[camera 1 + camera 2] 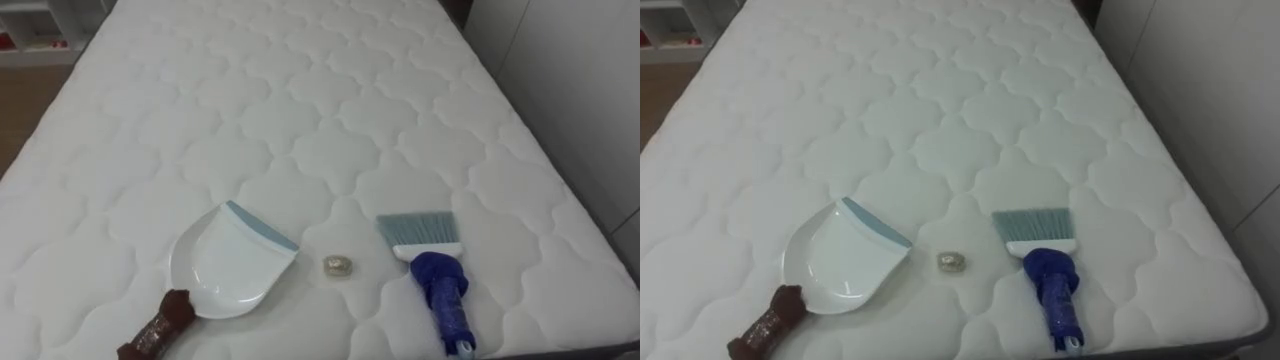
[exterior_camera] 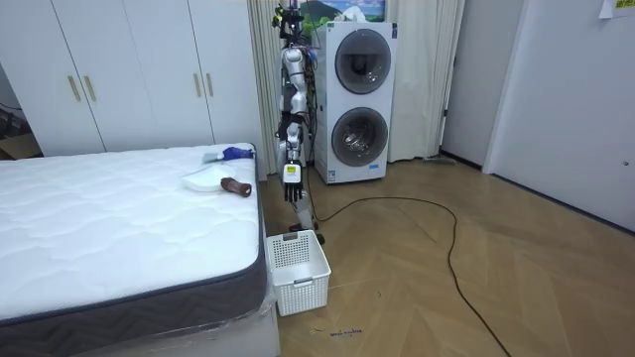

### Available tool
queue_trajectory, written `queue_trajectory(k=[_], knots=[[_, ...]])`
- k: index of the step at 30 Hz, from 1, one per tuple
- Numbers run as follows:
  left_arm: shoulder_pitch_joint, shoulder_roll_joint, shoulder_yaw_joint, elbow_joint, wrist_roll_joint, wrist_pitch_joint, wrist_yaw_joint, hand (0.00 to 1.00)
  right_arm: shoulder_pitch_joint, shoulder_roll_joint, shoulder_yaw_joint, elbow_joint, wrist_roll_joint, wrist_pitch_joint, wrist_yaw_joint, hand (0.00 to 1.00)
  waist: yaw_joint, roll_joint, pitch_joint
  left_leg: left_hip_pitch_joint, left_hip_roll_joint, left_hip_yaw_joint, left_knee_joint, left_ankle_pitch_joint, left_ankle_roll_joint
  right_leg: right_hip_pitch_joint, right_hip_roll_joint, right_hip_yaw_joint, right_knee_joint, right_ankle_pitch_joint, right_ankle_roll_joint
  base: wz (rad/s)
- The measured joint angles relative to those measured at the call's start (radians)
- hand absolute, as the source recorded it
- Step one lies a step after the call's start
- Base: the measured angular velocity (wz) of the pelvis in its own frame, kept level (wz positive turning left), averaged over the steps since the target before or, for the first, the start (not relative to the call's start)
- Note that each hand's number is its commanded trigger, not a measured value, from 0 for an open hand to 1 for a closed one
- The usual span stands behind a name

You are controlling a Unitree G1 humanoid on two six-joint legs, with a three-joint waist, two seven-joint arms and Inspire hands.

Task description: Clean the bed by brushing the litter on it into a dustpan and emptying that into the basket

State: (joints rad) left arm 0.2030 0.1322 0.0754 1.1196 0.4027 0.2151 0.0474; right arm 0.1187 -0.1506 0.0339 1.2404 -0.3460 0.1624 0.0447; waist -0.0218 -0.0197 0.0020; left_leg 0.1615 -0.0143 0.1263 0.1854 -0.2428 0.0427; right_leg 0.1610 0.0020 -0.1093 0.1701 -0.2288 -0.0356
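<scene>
The robot is seen in the room view standing on the wooden floor (image 2: 476, 278) at the short end of the bed (image 1: 300, 110), facing it, with a stacked washer and dryer (image 2: 357, 99) just behind it. Its left hand (image 2: 291, 188) hangs at its side, well apart from the bed. The fingers are held loosely straight and point down, and nothing is held in them. A white basket (image 2: 298, 270) stands on the floor at the bed's corner, near the robot's feet.

Three things are laid in a row along the near edge of the white quilted mattress. On the left lies a white dustpan (image 1: 228, 262), flat on the mattress. Its brown handle (image 1: 160, 328) is turned toward the near edge and its pale blue lip is turned away and to the right. On the right lies a blue brush (image 1: 438, 285), with its handle toward the near edge and its light blue bristles (image 1: 417, 228) pointed away from the robot. Between the two, a small crumpled scrap (image 1: 338, 265) rests on the mattress, near the dustpan's right side but touching neither it nor the brush.

Beyond these, the mattress stretches away, bare and smooth. A pale wall (image 1: 580, 90) is seen along its right side, and a strip of the wooden floor is seen past its far left corner. White wardrobe doors (image 2: 129, 69) stand behind the bed in the room view.
</scene>
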Motion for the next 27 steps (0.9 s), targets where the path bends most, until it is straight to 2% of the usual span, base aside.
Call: queue_trajectory(k=[5,9,11,13,14,16,19,20,23,27], knots=[[-0.004,0.001,0.011,-0.001,0.0,-0.018,0.055,0.0,0.0,0.0,-0.002,0.0,0.001,-0.009,-0.002,0.0,0.002,-0.002,0.0018,0.002,0.0,-0.002,0.001,0.0,0.0,-0.003,0.0,-0.001,0.001,-0.001,-0.001,0.0],[-0.017,0.001,0.094,-0.034,0.0,-0.034,0.115,0.0,-0.001,0.0,-0.023,0.001,-0.008,-0.016,-0.008,0.0,0.002,-0.007,0.0065,-0.002,0.0,-0.005,0.001,0.0,0.0,-0.007,0.0,-0.003,-0.002,-0.003,-0.001,0.0],[-0.021,0.001,0.129,-0.084,-0.011,-0.066,0.169,0.0,-0.001,-0.004,-0.028,0.001,-0.007,-0.03,-0.021,0.0,0.003,-0.008,0.0068,-0.005,0.0,-0.005,0.001,0.0,0.0,-0.009,0.0,-0.003,-0.002,-0.003,-0.001,0.0],[-0.035,0.001,0.141,-0.121,-0.03,-0.091,0.209,0.0,-0.007,-0.005,-0.028,0.001,-0.004,-0.042,-0.024,0.0,0.004,0.003,0.0004,-0.012,0.0,-0.005,0.002,0.0,0.0,-0.017,0.0,-0.003,0.001,-0.002,-0.001,0.0],[-0.048,0.001,0.144,-0.135,-0.04,-0.107,0.239,0.0,-0.013,-0.005,-0.028,0.001,-0.005,-0.046,-0.025,0.0,0.004,0.004,0.001,-0.012,0.0,-0.006,0.001,0.0,0.0,-0.016,0.001,-0.002,0.002,0.0,-0.001,0.0],[-0.054,0.001,0.143,-0.192,-0.04,-0.115,0.268,0.0,-0.015,-0.005,-0.027,0.001,-0.008,-0.069,-0.028,0.0,0.001,0.004,0.0005,-0.013,0.0,-0.008,0.002,0.0,0.0,-0.015,0.001,-0.007,0.003,0.001,-0.001,0.02],[-0.056,0.001,0.135,-0.281,-0.039,-0.172,0.332,0.0,-0.019,-0.006,-0.027,0.004,-0.008,-0.098,-0.037,0.0,-0.002,0.006,0.0004,-0.018,-0.001,-0.019,0.002,0.0,0.0,-0.017,0.001,-0.017,0.002,0.001,-0.002,0.08],[-0.056,0.0,0.123,-0.308,-0.039,-0.191,0.358,0.0,-0.02,-0.007,-0.027,0.002,-0.006,-0.103,-0.04,0.0,-0.001,0.007,-0.001,-0.02,-0.001,-0.023,0.002,0.0,0.0,-0.018,0.0,-0.024,0.003,0.001,-0.002,0.09],[-0.053,0.0,0.077,-0.401,-0.038,-0.215,0.41,0.0,-0.024,-0.009,-0.027,-0.002,0.004,-0.118,-0.042,0.0,0.002,0.007,-0.0025,-0.028,-0.001,-0.031,0.002,0.0,0.0,-0.024,0.0,-0.032,0.004,0.003,-0.003,0.1],[-0.041,0.0,0.031,-0.471,-0.032,-0.252,0.451,0.0,-0.03,-0.01,-0.026,-0.011,0.037,-0.141,-0.042,0.0,0.004,0.01,-0.0036,-0.028,-0.001,-0.034,0.001,0.0,0.0,-0.023,0.0,-0.032,0.004,0.003,-0.003,0.01]])
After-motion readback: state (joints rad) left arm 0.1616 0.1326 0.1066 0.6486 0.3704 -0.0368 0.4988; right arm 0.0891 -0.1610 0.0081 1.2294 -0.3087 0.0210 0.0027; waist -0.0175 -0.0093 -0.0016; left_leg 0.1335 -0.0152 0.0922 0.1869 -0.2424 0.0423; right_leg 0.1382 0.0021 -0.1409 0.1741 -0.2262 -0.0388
